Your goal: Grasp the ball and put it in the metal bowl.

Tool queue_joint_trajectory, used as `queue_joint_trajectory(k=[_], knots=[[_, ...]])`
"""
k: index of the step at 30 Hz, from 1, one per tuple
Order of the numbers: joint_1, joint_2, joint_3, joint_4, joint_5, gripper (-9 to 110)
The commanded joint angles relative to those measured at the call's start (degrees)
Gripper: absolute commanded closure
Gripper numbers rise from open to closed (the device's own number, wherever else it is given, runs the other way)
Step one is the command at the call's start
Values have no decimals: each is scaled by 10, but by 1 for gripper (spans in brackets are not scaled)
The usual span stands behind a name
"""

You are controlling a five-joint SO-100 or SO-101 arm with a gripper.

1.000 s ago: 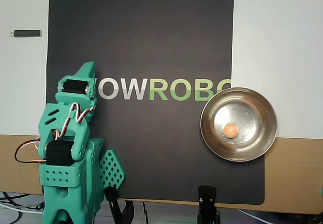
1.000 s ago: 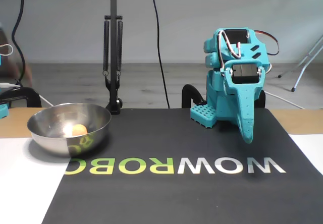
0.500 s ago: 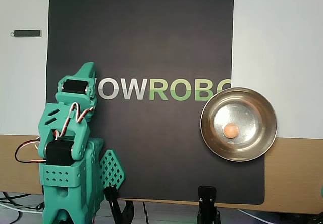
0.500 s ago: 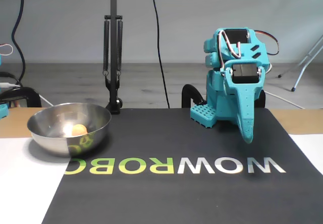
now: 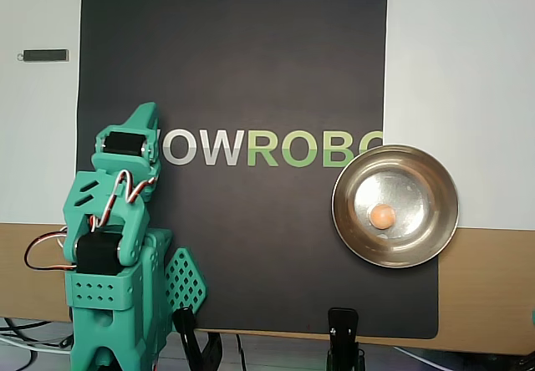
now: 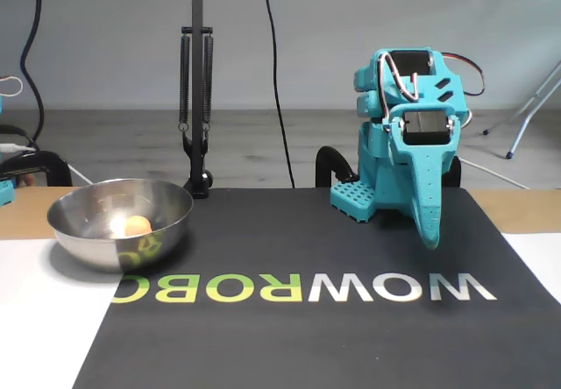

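Teal arm (image 6: 408, 135) folded over its base, end effector (image 6: 429, 236) pointing down, seemingly closed, empty.

Ball in bowl, arm apart.
In the overhead view, the ball (image 5: 382, 215) lies inside the metal bowl (image 5: 395, 254), far right of the folded arm (image 5: 117, 237).

The metal bowl (image 5: 435, 229) sits by the logo's (image 5: 272, 148) last letters.

Small orange ball (image 5: 382, 215) sits inside shiny round metal bowl (image 5: 435, 221), right of middle in overhead view.
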Motion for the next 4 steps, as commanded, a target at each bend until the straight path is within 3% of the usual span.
queue_joint_trajectory(k=[1, 4], knots=[[0, 32, 19, 0, -3, 102], [0, 32, 19, 0, -3, 102]])
